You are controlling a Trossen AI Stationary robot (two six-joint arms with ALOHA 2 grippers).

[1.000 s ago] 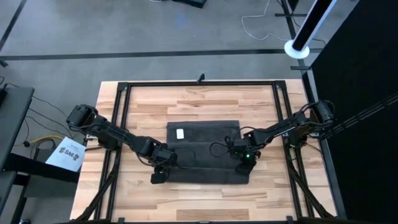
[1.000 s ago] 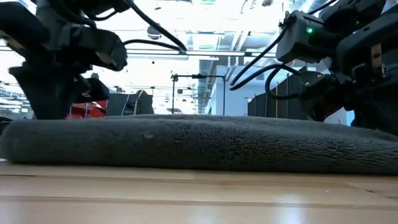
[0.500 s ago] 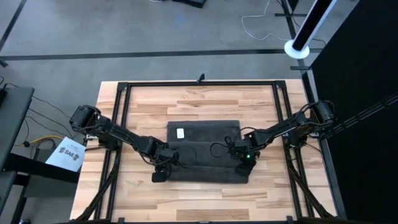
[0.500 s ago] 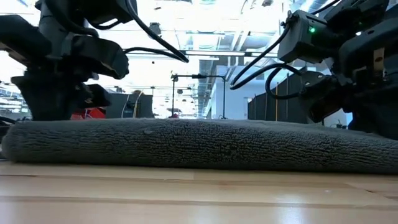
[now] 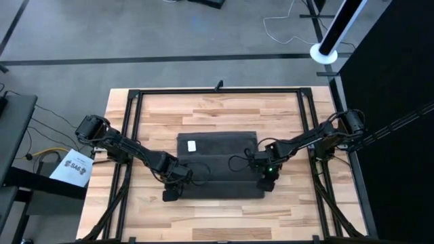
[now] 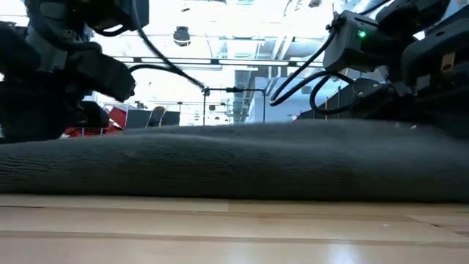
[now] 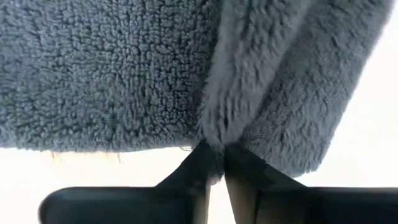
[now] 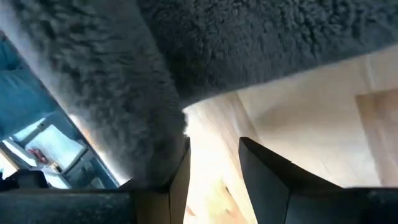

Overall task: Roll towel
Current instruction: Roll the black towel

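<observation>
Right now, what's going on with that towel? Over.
Left gripper shut on towel edge. Right gripper at the other end, fingers apart. Nothing in the way.

My arms are both matte black, chunky joints, loose black cables looping off them. Right pincer [image 5: 265, 181] has a tiny green light on; left pincer [image 5: 172, 192] is plain black.

Bare table [image 5: 217, 115] lies on all sides of the towel [image 5: 218, 166]. Left hand [image 5: 173, 186] blocks towel's near-left corner, right hand [image 5: 266, 177] its near-right corner; black frame rails [image 5: 133, 122] flank it.
</observation>
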